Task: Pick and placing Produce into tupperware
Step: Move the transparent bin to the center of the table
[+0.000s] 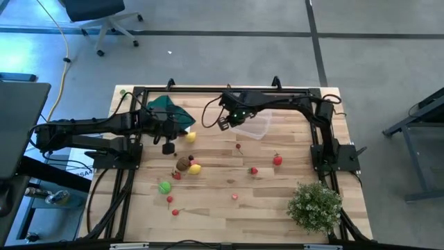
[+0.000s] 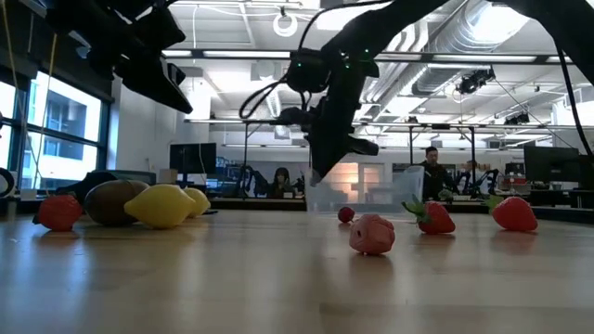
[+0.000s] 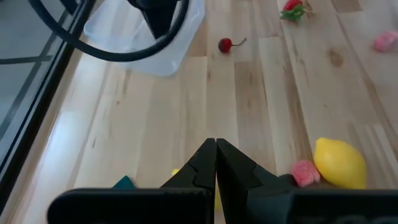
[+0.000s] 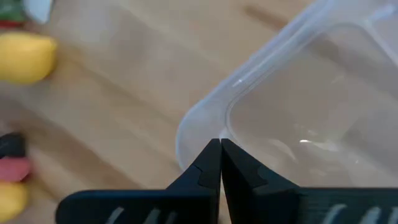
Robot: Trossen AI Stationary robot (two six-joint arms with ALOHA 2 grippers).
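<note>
Two grippers, both pressed together, neither pinching anything; no produce yet in the tub.

Item, tub: clear, empty, at 12 o'clock of table centre in the high view; long axis running roughly 10 to 4 o'clock; lying flat or tipped, cannot tell.

Item, right gripper: hovering at the tub's 9 o'clock corner; closed tips just over the rounded rim in the right wrist view; touching or not, cannot tell.

Item, left gripper: raised, at 9 o'clock of table centre, just beside the green cloth; tips shut.

Item, produce, loose on the wood: lemon at 1 o'clock of the left gripper, near; kiwi and second lemon at 5 o'clock of it; green piece at 6 o'clock; cherry, strawberries and small red bits toward 3 and 4 o'clock, well apart.

Judgement: left gripper nearer the main cluster, so likelier picker; tub at about 2 o'clock from that cluster; right gripper placed to steady the tub; opening needed before any pick.
</note>
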